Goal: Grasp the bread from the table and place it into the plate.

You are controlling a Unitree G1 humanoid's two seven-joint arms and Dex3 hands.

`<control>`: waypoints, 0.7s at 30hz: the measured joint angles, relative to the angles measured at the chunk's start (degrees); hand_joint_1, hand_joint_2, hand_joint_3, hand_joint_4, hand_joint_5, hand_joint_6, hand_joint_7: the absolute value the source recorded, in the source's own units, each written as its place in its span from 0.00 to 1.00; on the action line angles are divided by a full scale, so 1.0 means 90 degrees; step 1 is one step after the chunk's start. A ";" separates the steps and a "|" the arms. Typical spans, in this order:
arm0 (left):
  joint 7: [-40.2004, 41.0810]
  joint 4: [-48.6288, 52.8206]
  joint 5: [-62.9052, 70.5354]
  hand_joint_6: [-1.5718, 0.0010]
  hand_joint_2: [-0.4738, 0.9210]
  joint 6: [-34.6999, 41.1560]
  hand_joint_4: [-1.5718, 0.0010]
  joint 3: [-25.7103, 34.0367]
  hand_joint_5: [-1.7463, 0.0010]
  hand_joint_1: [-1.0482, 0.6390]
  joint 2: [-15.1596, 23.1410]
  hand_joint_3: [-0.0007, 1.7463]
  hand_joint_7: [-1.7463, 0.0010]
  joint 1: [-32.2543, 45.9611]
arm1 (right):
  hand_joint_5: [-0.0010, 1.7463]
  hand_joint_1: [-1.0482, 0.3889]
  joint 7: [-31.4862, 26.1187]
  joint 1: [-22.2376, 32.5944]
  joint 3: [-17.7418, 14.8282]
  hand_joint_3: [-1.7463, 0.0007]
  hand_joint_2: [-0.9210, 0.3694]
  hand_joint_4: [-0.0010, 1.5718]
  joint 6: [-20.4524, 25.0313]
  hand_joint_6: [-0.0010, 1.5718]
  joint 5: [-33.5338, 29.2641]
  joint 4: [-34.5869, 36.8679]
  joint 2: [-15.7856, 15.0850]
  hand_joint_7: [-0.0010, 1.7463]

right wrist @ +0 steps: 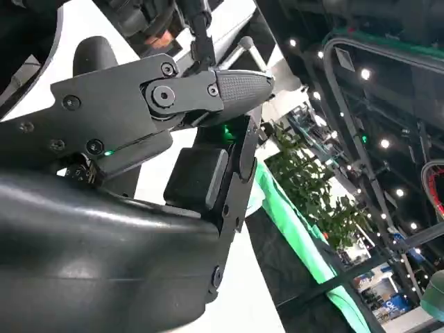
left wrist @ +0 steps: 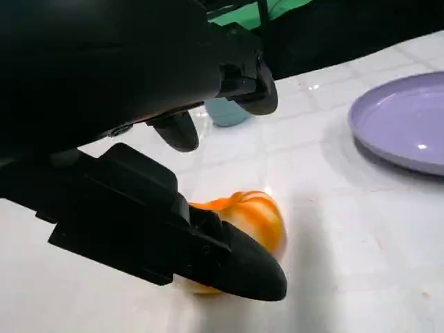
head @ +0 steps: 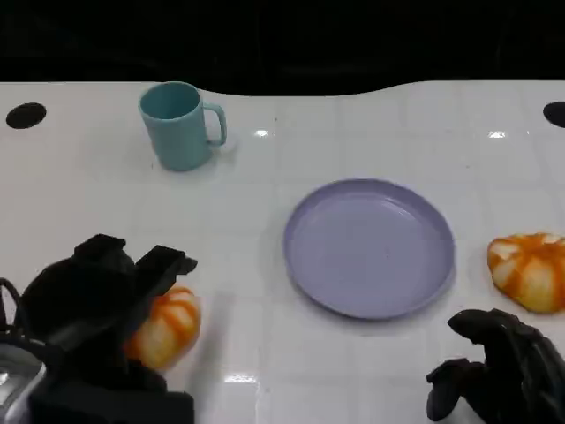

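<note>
An orange-and-white bread (head: 169, 325) lies on the white table at the front left. My left hand (head: 97, 309) hovers over it with fingers spread. In the left wrist view the bread (left wrist: 253, 215) sits between one lower finger (left wrist: 229, 263), which hovers in front of it, and upper fingers held well off it. The lilac plate (head: 369, 247) stands bare in the middle, to the right of that bread, and appears in the left wrist view as the plate (left wrist: 409, 121). My right hand (head: 503, 371) rests at the front right, fingers curled in on nothing; the right hand (right wrist: 139, 173) looks folded in its wrist view.
A second orange-and-white bread (head: 530, 269) lies just right of the plate. A teal mug (head: 179, 124) stands at the back left, handle to the right. Two dark round holes (head: 25, 115) mark the table's back corners. Bare tabletop lies between the left bread and the plate.
</note>
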 measured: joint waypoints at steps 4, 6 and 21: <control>0.0108 0.0532 0.0215 1.00 0.92 0.0170 1.00 -0.0253 0.41 0.09 -0.0004 0.00 0.65 -0.0257 | 0.35 0.31 0.0000 0.0002 0.0001 0.81 0.00 1.00 0.0003 1.00 0.0000 -0.0007 -0.0003 0.14; 0.0170 0.0747 0.0259 1.00 0.91 0.0237 1.00 -0.0355 0.40 0.10 -0.0005 0.01 0.64 -0.0399 | 0.35 0.31 -0.0001 0.0006 0.0002 0.81 0.00 1.00 0.0004 1.00 -0.0001 -0.0014 -0.0004 0.14; 0.0416 0.2459 0.0385 1.00 0.92 0.0802 1.00 -0.1208 0.29 0.09 -0.0077 0.01 0.56 -0.1357 | 0.35 0.31 -0.0066 0.0057 0.0004 0.82 0.00 1.00 0.0079 1.00 0.0002 -0.0088 0.0001 0.14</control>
